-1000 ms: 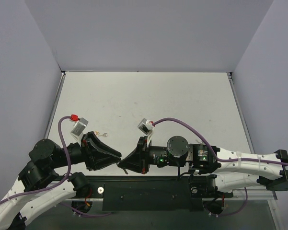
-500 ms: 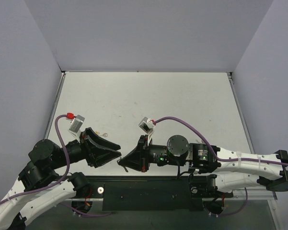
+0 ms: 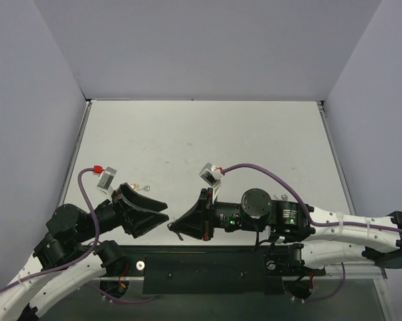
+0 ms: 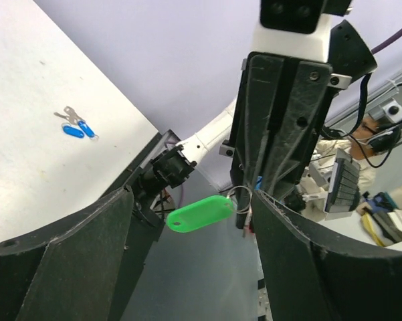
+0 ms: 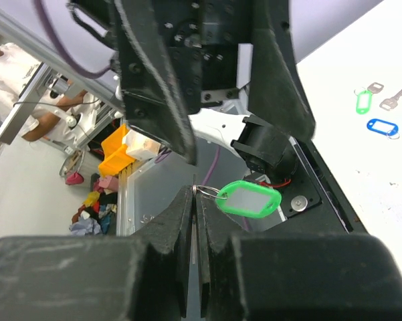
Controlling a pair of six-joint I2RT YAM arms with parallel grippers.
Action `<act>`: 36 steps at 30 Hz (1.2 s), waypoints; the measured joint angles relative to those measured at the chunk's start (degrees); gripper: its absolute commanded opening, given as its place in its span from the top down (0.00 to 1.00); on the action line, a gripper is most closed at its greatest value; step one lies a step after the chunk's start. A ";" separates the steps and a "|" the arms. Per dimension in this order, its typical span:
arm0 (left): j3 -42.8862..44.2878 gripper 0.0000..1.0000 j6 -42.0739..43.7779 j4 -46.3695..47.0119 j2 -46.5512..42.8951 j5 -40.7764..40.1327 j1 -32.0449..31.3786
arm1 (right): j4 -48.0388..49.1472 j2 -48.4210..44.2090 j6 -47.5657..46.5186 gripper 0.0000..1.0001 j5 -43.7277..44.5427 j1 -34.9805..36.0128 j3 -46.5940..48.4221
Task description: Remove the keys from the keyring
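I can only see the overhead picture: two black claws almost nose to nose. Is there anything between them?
Observer: Yes. The right wrist view shows a green tag hanging by its metal ring from a key pinched in the shut right gripper.
Operator: And the other claw?
Observer: The left gripper is open, its fingers spread either side of that tag.
Operator: Is a key on it?
Observer: Yes, a key shows on the ring, nearly edge-on in the right wrist view.
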 measured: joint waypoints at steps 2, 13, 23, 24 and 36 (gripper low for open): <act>-2.51 0.19 -1.66 2.14 -0.72 1.07 0.00 | 0.13 -0.31 -0.44 1.00 -1.09 -0.07 -0.07; -6.32 0.19 -7.37 15.98 0.39 8.79 0.00 | 3.85 -4.04 -1.31 1.00 -15.30 -6.78 -2.73; -6.32 0.20 -7.80 20.02 3.19 7.74 0.00 | 9.62 -1.88 3.56 1.00 -30.40 -15.13 -2.56; -6.32 0.20 -7.78 20.15 3.39 7.19 0.00 | 11.08 -1.40 4.68 1.00 -31.98 -16.31 -2.56; -5.77 0.20 -6.51 20.63 6.23 -0.74 0.00 | 23.58 4.02 15.61 1.00 -47.89 -22.21 0.57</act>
